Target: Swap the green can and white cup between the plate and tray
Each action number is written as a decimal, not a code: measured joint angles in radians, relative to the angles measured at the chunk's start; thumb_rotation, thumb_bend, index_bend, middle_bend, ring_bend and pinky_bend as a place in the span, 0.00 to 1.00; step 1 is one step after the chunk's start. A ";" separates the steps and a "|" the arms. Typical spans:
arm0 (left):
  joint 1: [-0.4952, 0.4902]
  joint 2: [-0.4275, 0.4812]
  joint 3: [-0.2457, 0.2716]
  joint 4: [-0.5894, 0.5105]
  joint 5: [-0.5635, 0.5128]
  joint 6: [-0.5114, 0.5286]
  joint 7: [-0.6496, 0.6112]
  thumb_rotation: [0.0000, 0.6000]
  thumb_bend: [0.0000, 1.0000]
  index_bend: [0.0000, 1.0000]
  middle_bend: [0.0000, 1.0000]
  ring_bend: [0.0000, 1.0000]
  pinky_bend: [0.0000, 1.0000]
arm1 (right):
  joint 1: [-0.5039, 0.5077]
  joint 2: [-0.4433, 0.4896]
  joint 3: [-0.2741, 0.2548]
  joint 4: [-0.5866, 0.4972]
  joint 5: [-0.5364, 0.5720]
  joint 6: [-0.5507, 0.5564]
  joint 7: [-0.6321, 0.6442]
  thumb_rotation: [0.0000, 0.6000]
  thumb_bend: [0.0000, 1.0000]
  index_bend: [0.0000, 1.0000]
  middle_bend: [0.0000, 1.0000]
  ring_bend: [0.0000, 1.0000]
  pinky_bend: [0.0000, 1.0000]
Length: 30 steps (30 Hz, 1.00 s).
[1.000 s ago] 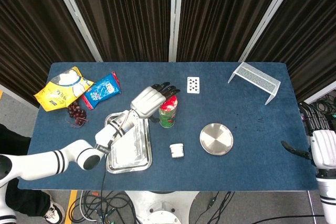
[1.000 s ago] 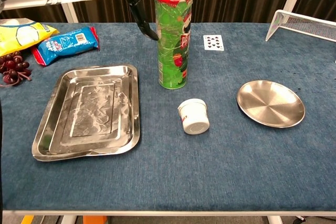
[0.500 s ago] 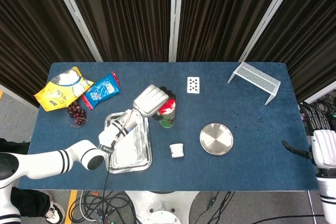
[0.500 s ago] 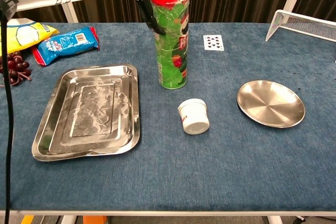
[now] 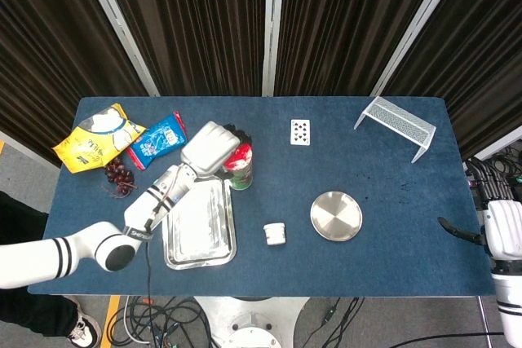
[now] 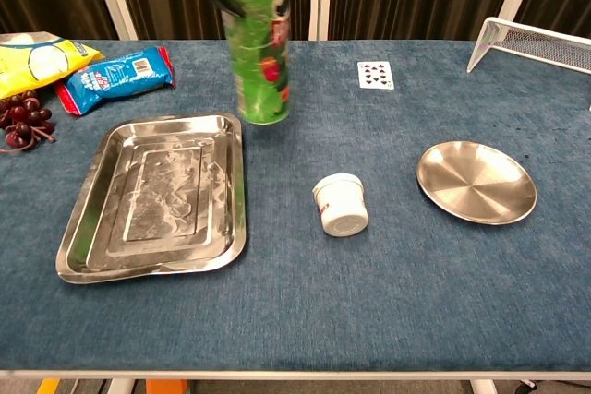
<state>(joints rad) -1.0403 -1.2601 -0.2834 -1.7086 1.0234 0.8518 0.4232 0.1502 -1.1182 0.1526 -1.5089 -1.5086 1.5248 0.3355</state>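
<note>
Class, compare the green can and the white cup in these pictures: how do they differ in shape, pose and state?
The green can is tall and slim; the white cup is short and squat. The green can is held upright by the left hand and seems lifted off the table; the white cup lies on its side on the blue cloth, untouched. Both are round containers, and neither sits on the tray or the plate.

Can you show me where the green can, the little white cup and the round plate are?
green can (image 6: 259, 62), chest view, on its green side.
white cup (image 6: 341, 205), chest view, on its side wall.
plate (image 6: 476, 182), chest view, on its bare middle.
</note>
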 measured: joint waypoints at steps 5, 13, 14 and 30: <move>0.051 0.090 0.049 -0.126 -0.048 0.048 0.054 1.00 0.16 0.45 0.44 0.38 0.67 | 0.004 -0.005 -0.001 0.001 -0.002 -0.003 -0.003 1.00 0.06 0.00 0.03 0.00 0.08; 0.141 0.099 0.125 -0.186 -0.014 0.147 0.058 1.00 0.16 0.45 0.44 0.38 0.66 | 0.007 -0.010 -0.004 -0.005 0.002 -0.014 -0.020 1.00 0.06 0.00 0.03 0.00 0.08; 0.142 0.099 0.127 -0.184 -0.013 0.145 0.053 1.00 0.16 0.45 0.44 0.38 0.66 | 0.006 -0.011 -0.005 -0.008 0.002 -0.013 -0.023 1.00 0.06 0.00 0.03 0.00 0.08; 0.175 0.103 0.161 -0.159 0.047 0.111 -0.014 1.00 0.09 0.17 0.23 0.18 0.48 | 0.008 -0.015 -0.003 -0.019 0.014 -0.022 -0.038 1.00 0.06 0.00 0.03 0.00 0.08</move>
<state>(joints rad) -0.8652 -1.1569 -0.1226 -1.8681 1.0702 0.9626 0.4092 0.1584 -1.1332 0.1491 -1.5274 -1.4945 1.5028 0.2970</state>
